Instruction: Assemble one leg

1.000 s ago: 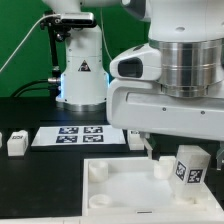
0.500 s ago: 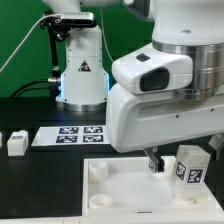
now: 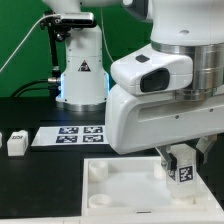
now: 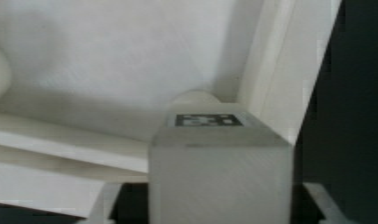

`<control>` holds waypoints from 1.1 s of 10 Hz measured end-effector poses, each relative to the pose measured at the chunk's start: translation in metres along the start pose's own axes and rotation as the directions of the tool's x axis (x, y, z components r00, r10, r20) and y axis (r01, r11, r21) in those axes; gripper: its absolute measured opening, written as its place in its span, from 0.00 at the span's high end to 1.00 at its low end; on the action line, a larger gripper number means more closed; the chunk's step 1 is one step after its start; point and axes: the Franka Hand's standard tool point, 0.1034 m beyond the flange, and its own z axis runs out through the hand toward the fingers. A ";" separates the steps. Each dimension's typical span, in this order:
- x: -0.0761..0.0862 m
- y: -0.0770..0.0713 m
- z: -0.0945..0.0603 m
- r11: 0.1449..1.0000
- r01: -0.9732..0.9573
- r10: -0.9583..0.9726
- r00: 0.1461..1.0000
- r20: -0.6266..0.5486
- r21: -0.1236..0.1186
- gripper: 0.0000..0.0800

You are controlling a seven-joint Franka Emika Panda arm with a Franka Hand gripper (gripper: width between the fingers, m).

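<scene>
A green backdrop fills the upper left of the exterior view. Below it a black counter [image 3: 40, 165] runs across the frame, with the marker board [image 3: 68, 136] lying flat left of centre. At the bottom sits the large white square part [image 3: 125, 188] with its round corner sockets. The pincer [image 3: 182, 162] is down at the lower right, over that part's near right corner. Its two fingers seem to be closing on either side of the leg [image 3: 184, 170], so I judge it not yet clamped on the block. The wrist view shows the leg [image 4: 218, 165] upright between the jaws, tag face toward the camera, with the white part behind it.

A spare leg [image 3: 15, 144] waits at the left edge. The grasp looks nearly done. Whether the leg is seated in a socket cannot be told, so the fastening is probably still to come.
</scene>
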 end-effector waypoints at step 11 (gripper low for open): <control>0.002 0.000 0.001 0.594 -0.804 0.804 0.594 -0.014 0.022 0.63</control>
